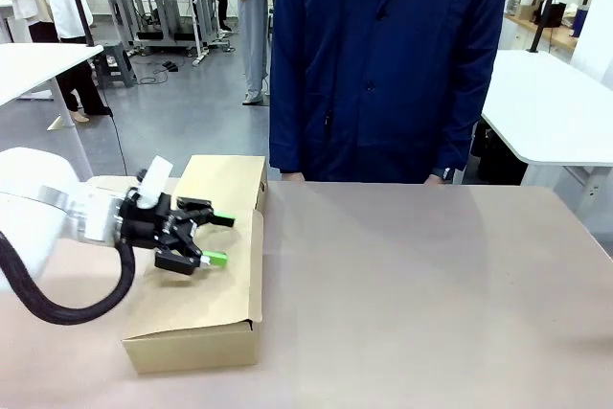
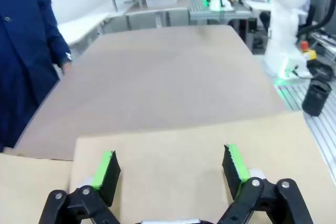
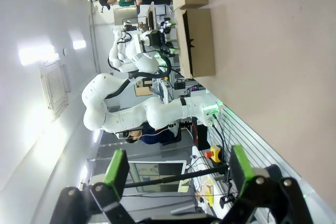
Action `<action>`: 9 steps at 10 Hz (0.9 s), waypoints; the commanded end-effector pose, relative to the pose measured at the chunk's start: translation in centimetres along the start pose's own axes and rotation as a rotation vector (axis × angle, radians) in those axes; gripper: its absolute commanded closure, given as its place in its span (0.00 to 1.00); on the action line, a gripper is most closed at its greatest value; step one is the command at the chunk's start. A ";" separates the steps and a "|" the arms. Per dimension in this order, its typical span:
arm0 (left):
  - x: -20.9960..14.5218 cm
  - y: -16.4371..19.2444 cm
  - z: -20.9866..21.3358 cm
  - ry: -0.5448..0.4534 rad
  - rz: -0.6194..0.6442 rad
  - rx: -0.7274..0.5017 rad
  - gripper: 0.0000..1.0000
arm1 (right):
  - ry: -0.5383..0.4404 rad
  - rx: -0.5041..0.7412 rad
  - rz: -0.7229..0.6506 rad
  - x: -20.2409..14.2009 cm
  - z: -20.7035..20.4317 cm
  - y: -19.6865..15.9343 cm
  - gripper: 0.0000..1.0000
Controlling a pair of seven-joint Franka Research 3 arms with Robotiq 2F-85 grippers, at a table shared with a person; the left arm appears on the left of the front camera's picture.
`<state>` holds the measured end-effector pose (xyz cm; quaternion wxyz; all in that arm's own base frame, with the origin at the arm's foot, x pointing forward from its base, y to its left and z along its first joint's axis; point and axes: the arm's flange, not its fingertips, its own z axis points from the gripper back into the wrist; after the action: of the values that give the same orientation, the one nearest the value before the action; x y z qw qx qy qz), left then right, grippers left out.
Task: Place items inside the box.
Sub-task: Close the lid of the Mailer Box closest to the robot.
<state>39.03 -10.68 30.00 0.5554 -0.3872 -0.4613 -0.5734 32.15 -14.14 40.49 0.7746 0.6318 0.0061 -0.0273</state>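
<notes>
We see the cardboard box (image 1: 206, 275) at the near left of the table (image 1: 431, 284), its flaps lying loosely across the top. Our left gripper (image 1: 213, 238) hovers just above the box lid, its green-padded fingers (image 2: 106, 170) spread wide and holding nothing. From the right wrist view, our right gripper (image 3: 176, 174) is also wide apart and empty, raised off the table, with the box (image 3: 198, 40) far off and the left arm over it. A person in a dark blue coat (image 1: 383, 64) stands at the far side, hands at the table edge.
</notes>
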 end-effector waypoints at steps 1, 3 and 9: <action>-0.7 -8.8 0.0 0.029 -0.008 -0.002 0.00 | 0.003 -0.004 -0.012 -0.3 0.1 0.3 0.00; -1.8 -9.6 -0.3 0.083 -0.020 -0.038 0.00 | 0.003 -0.004 -0.012 -0.3 0.1 0.3 0.00; 3.7 -7.6 8.1 -0.163 0.320 -0.067 0.00 | 0.003 -0.004 -0.012 -0.3 0.1 0.3 0.00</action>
<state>38.68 -7.09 31.27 0.5713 -0.4594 -0.4389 -0.5196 32.14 -14.16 40.48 0.7746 0.6318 0.0061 -0.0276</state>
